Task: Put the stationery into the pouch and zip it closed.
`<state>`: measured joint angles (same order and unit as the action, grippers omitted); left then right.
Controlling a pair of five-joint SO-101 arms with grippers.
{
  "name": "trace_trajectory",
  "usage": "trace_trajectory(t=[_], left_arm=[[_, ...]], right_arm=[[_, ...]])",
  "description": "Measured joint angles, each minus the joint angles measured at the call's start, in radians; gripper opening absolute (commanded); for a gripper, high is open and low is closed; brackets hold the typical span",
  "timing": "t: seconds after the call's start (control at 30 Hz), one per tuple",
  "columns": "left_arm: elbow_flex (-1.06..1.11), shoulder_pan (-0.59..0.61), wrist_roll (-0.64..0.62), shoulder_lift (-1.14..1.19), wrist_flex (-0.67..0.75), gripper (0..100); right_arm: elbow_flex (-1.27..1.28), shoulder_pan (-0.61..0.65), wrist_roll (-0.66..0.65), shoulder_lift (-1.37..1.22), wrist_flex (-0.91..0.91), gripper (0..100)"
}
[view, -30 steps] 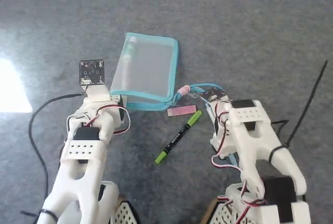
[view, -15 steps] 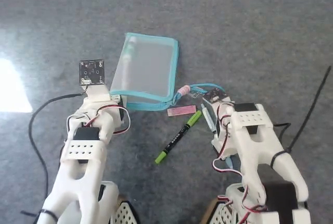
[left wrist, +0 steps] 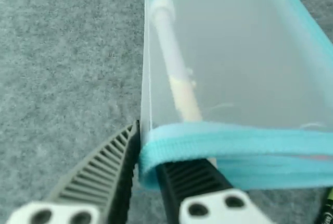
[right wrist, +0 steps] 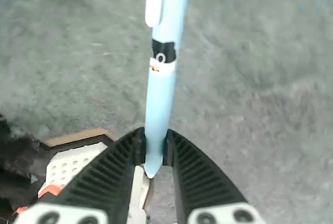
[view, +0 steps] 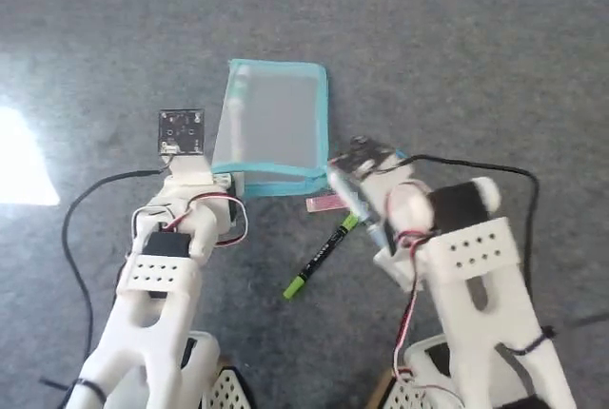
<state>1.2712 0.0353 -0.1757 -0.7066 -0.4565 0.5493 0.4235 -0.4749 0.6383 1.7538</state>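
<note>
Blue pen clamped aloft between right fingers.

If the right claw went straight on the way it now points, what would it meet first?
Probably the table: the right claw is shut on a blue pen and points down, though in the high view the pen's tip sits by the pouch's near corner. Its height is unclear.

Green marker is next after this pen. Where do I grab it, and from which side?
Take the green marker on its black middle barrel, coming straight down with the jaws across its length. It lies flat and diagonal on the table, with bare surface on both long sides there; its far end sits near the pink piece.
</note>
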Motion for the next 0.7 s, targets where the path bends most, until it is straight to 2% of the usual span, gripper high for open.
trace_trajectory(t=[0.1, 0.2, 0.43, 0.7], left_arm=[[0.000, -0.012, 0.000, 0.000, 0.000, 1], [0.000, -0.015, 0.000, 0.000, 0.000, 1], [0.000, -0.015, -0.002, 0.000, 0.002, 1], [0.000, -0.015, -0.002, 0.000, 0.005, 1]], right_arm=[[-0.005, 0.123, 0.035, -0.072, 0.002, 0.8], [-0.054, 0.176, 0.066, -0.170, 0.000, 0.8], [-0.212, 0.186, 0.095, -0.402, -0.005, 0.8], [-0.531, 0.186, 0.219, -0.655, -0.006, 0.8]])
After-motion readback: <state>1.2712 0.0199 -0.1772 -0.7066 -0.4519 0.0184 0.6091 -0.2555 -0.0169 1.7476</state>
